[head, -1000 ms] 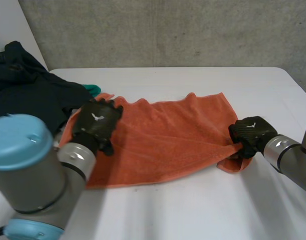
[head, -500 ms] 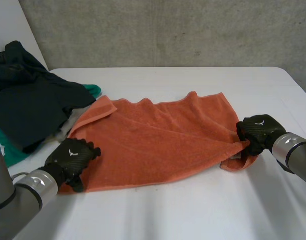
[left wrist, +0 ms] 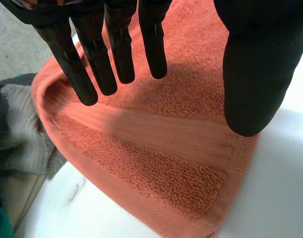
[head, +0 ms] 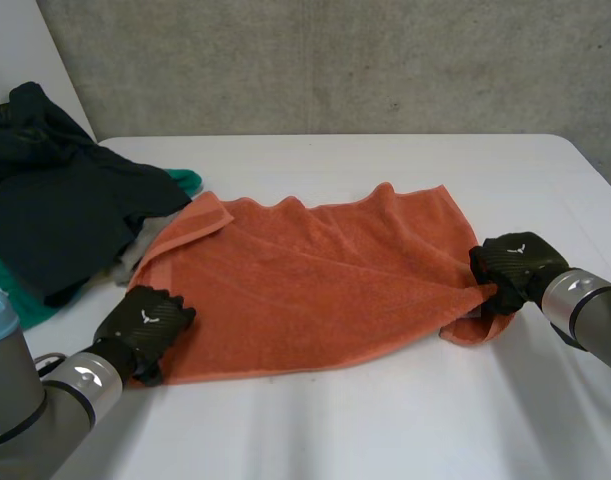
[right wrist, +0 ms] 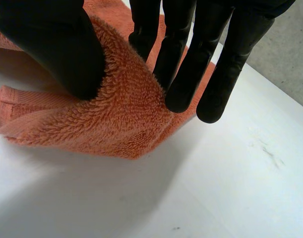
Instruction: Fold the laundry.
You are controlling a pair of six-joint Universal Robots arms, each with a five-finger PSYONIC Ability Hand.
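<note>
The towel [head: 315, 280] lies spread on the table [head: 385, 430], not yet folded. The right hand [head: 512, 268] pinches its near right corner; the left hand [head: 145, 322], fingers straight, sits over the near left corner. Other clothes [head: 55, 200] lie piled beside it

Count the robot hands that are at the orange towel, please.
2. The left hand is over the near left corner of the orange towel, fingers straight; the right hand pinches its bunched near right corner.
</note>
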